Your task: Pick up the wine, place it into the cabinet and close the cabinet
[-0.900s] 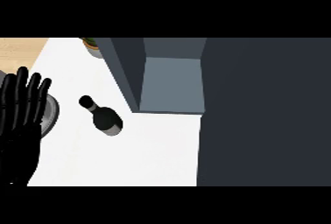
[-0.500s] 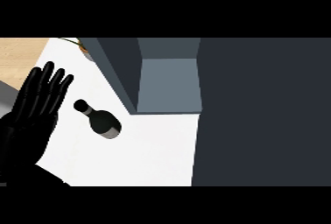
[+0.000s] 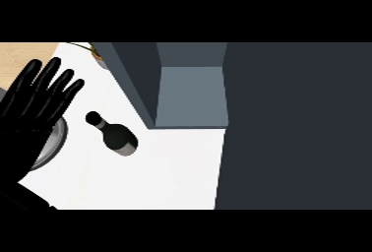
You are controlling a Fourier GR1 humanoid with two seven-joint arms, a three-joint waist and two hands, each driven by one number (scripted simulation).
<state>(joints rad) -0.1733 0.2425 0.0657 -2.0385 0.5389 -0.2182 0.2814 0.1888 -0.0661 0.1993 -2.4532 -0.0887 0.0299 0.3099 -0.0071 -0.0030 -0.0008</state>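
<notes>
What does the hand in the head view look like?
Only the left hand shows, at the view's left edge. It is plain black, human-shaped, with long slim fingers and a thumb. No cables or markings are visible; the arm below it looks equally dark.

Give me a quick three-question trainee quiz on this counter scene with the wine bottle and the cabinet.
1. True or false: the left robot hand is holding the wine bottle.
2. Fill in: the cabinet is ___ (open or shut).
3. Where is the wine bottle? A) inside the cabinet B) on the white counter C) in the left robot hand

Key: 1 false, the hand is open beside the bottle; 2 open; 3 B.
</notes>
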